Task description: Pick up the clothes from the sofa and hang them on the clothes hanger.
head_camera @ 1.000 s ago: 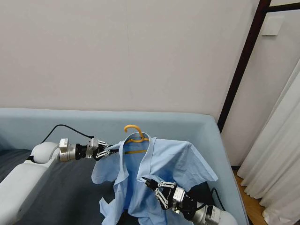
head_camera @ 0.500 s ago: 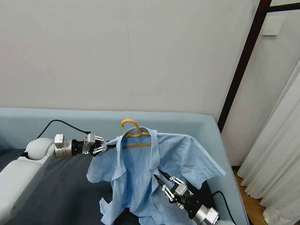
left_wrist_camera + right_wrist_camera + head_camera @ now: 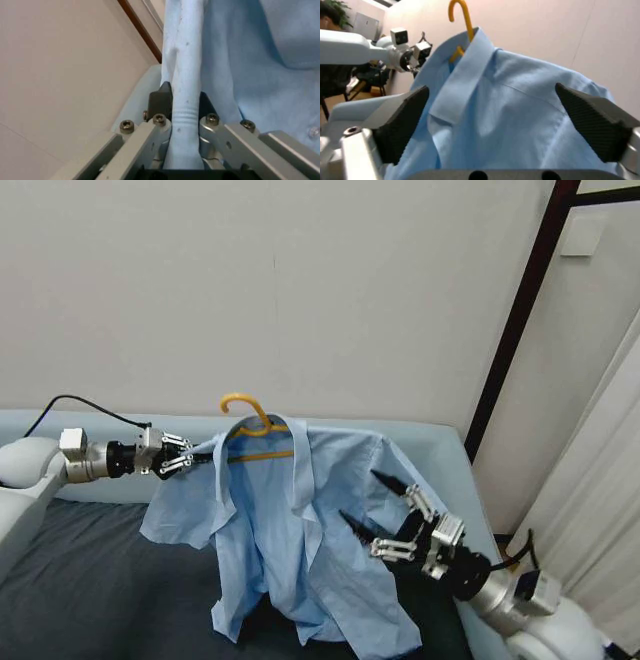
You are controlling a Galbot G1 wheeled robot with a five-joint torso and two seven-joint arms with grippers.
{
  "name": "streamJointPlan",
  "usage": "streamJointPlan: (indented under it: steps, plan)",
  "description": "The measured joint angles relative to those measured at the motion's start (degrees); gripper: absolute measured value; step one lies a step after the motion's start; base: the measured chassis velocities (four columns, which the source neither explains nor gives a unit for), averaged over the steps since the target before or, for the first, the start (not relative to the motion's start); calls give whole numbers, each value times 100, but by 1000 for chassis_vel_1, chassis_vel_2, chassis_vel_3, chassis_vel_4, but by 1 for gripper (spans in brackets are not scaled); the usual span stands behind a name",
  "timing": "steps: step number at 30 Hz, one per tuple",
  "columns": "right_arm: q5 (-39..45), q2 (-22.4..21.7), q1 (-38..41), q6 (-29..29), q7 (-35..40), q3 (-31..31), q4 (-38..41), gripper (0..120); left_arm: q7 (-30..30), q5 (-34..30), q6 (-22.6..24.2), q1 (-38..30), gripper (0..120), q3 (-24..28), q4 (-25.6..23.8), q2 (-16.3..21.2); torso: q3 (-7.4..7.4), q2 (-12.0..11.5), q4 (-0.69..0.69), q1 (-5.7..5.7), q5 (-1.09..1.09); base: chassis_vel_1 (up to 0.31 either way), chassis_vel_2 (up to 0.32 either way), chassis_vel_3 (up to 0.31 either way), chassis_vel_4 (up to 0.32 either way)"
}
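hanger [image 3: 258, 417] arms under shirt [image 3: 300, 550], left arm [image 3: 30, 465] cropped

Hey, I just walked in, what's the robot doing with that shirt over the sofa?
The robot's left hand is clamped on one shoulder of a light blue button-up shirt. The shirt is draped on an orange hook-topped hanger, and both are held in the air above the pale blue sofa. The right hand is open near the shirt's other side and grips nothing.

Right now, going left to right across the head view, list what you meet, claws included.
left claw, shut on the blue shirt at its shoulder → orange hanger hook → right claw, open → dark door frame → white curtain
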Motion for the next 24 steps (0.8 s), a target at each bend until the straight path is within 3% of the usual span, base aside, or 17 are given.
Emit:
streamJointPlan:
  steps: [7, 12, 16, 24]
  plan:
    - [178, -189, 60, -126, 210, 173, -86, 100, 142, 329, -37, -62, 3, 219, 24, -61, 0, 0, 3, 0, 0, 0, 0, 0, 0]
    - [30, -226, 50, -491, 238, 82, -368, 100, 310, 722, -110, 173, 3, 286, 90, -352, 1, 0, 3, 0, -3, 0, 0, 0, 0]
    - [-175, -383, 163, -998, -529, 41, -825, 100, 467, 1016, -172, 66, 3, 544, 320, -759, 1, -1, -1, 0, -2, 0, 0, 0, 0]
    - [-330, -400, 385, -1363, -1500, -121, -1171, 100, 691, 1506, -313, 3, 3, 686, 578, -1164, 1, -1, 4, 0, -1, 0, 0, 0, 0]
